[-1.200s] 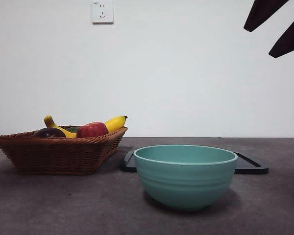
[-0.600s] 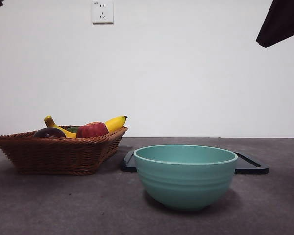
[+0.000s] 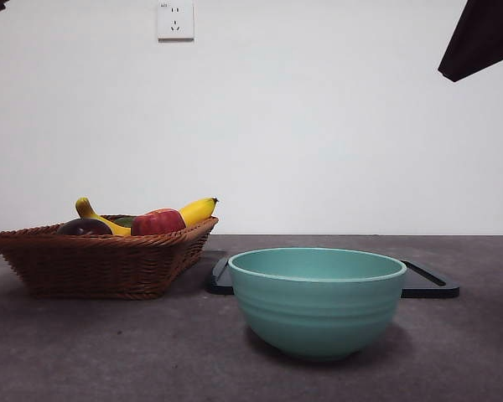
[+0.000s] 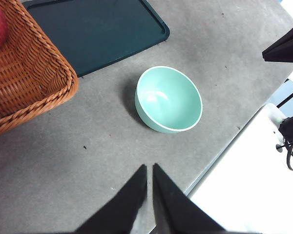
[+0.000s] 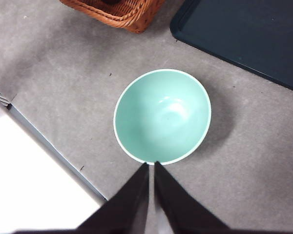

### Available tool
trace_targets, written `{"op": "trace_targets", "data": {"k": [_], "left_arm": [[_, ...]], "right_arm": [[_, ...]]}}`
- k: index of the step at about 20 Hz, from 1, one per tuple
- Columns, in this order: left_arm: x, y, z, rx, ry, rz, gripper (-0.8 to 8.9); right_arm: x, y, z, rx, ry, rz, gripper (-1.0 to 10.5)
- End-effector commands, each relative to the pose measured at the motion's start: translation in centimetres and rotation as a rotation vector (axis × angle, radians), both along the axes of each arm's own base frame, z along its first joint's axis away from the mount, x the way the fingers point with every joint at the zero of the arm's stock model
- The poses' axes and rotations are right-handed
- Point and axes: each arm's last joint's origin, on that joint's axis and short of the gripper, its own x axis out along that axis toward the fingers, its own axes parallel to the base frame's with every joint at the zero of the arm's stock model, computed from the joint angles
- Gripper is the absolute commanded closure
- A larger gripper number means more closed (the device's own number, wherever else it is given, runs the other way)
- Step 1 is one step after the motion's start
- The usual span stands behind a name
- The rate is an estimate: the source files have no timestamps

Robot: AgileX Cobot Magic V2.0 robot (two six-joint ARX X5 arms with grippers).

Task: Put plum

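- The plum [image 3: 84, 227] lies in the wicker basket [image 3: 101, 264] at the nine o'clock side of the front view, at the basket's own nine o'clock end, touching the banana [image 3: 193, 210] that curves behind it; the red apple [image 3: 158, 222] sits just beside it toward three o'clock.
- The teal bowl [image 3: 317, 301] stands empty on the desk [image 3: 109, 352] near the middle, with the dark tray [image 3: 432, 283] behind it — both look like possible places to put the fruit, and the task does not say which.
- The left gripper [image 4: 149, 170] hangs high above the desk, its fingers clenched together with only a thin slit between them, grasping nothing; the bowl is well apart from it and the basket rim shows at ten o'clock in its wrist view.
- The right gripper [image 5: 151, 168] hovers high over the bowl's near rim, fingers likewise pressed together and empty.
- Neither arm is near the plum, so the pick has not begun.
- Risk: the plum is glossy and round, so a grasp off its centre would probably squeeze it out sideways.
- Risk: fingers coming down clenched would strike the fruit rather than straddle it — they need to spread first.
- Risk: the apple and banana crowd the plum, so a finger could wedge against a neighbour, or the wrong dark-red fruit could be taken.
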Motion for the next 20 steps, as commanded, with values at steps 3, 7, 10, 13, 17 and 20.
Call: {"op": "trace_targets", "data": {"k": [3, 7, 10, 13, 17, 20], "left_arm": [[0.0, -0.1, 0.7, 0.005, -0.051, -0.02, 7.99], [-0.5, 0.3, 1.0, 0.063, -0.156, -0.049, 7.98], [-1.7, 0.6, 1.5, 0.049, -0.202, -0.045, 7.99], [-3.4, 1.3, 2.4, 0.028, -0.315, -0.028, 7.98], [-5.3, 2.6, 4.2, 0.013, -0.645, 0.072, 7.98], [-5.7, 3.7, 3.9, 0.045, -0.84, 0.345, 7.98]], "right_arm": [[0.1, 0.2, 0.4, 0.008, -0.017, 0.012, 9.4], [0.1, 0.2, 0.4, 0.008, -0.017, 0.012, 9.4], [0.1, 0.2, 0.4, 0.008, -0.017, 0.012, 9.4], [0.1, 0.2, 0.4, 0.008, -0.017, 0.012, 9.4], [0.1, 0.2, 0.4, 0.008, -0.017, 0.012, 9.4], [0.1, 0.2, 0.4, 0.008, -0.017, 0.012, 9.4]]}}
